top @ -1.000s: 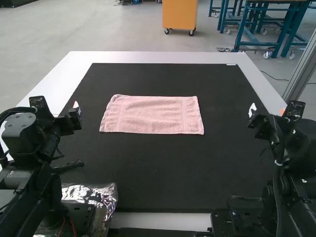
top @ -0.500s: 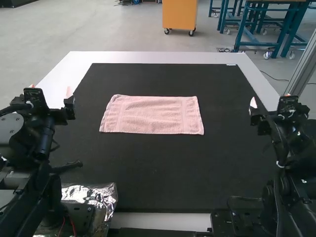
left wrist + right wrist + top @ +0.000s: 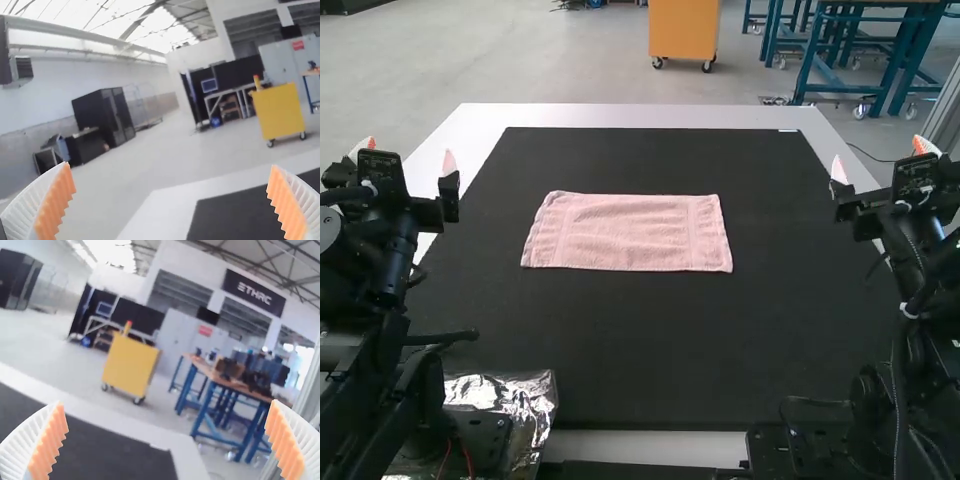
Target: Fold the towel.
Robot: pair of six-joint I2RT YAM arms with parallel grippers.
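The pink towel (image 3: 628,232) lies flat as a wide rectangle on the black mat, its long sides running left to right; whether it has layers I cannot tell. My left gripper (image 3: 406,160) is held at the mat's left side, well apart from the towel. At the far right, my right gripper (image 3: 880,160) is likewise away from it. In the left wrist view the left gripper (image 3: 171,200) is open with nothing between its pads. The right gripper (image 3: 167,440) also stands open and holds nothing in the right wrist view.
The black mat (image 3: 630,340) covers most of the white table (image 3: 640,116). Crumpled silver foil (image 3: 515,400) lies beside the left arm's base at the near left. Bare mat surrounds the towel on all sides.
The left gripper has shifted outward to the left and its fingers are slightly closer together. My right gripper has risen and turned, its fingers now spread wide. The towel has stayed still.
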